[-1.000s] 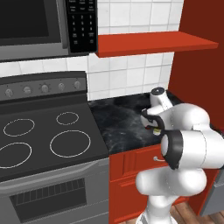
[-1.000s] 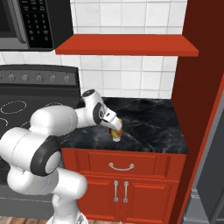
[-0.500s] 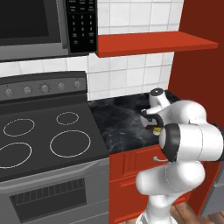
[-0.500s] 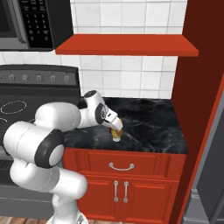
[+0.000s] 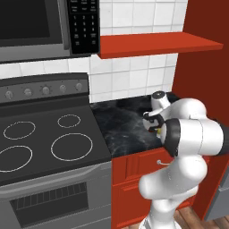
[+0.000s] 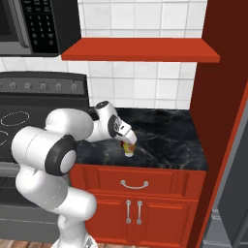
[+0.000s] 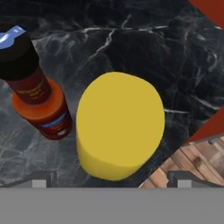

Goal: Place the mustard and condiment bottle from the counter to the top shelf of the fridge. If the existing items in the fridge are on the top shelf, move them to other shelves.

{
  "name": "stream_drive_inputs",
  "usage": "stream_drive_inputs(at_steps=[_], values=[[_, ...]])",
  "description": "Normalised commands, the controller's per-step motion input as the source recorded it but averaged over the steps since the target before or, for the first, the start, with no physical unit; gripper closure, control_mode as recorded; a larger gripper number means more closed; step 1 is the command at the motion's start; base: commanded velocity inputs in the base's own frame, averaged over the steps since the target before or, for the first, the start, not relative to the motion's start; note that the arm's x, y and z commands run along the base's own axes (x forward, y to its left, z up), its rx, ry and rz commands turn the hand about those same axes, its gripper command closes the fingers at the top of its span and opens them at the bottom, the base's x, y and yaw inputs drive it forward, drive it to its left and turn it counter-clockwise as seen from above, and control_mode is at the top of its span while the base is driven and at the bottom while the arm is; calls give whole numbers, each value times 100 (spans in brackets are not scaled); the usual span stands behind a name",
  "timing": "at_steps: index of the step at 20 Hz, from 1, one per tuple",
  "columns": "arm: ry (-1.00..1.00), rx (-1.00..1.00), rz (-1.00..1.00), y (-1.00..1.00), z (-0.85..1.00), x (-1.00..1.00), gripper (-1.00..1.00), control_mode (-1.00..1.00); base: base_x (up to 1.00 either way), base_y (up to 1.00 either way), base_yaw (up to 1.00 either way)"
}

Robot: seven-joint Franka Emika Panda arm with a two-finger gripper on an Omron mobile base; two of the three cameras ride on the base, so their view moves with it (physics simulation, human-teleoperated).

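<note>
**Gripper lowered over the mustard at the counter's front edge**

Against the pictures of a second ago, little is seen to have changed: the arm's elbow has swung slightly, while the gripper (image 6: 128,144) is kept above the same spot near the front edge of the counter (image 6: 169,140). This is judged to be the final closing-in on the first bottle, with nothing yet carried to the fridge.

In the hand view the mustard (image 7: 120,124) is seen from directly above, centred between the finger tips, with the condiment bottle (image 7: 37,96) standing just beside it and apart from it. The fingers are set wide to either side of the mustard and are not closed on it; nothing is grasped.

The counter is a black, white-veined marble slab over red cabinets (image 6: 140,193). A stovetop (image 5: 44,143) adjoins it, below a microwave (image 5: 44,27), and a red shelf (image 6: 140,50) hangs over the counter on a white tiled wall (image 6: 145,82).
</note>
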Motion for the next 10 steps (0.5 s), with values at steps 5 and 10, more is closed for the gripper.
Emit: stream_drive_inputs(at_steps=[5,10], values=[[0,0,0,-3,-11,18,-100,-100,0,0,0],[0,0,0,-5,-7,10,-100,-100,0,0,0]])
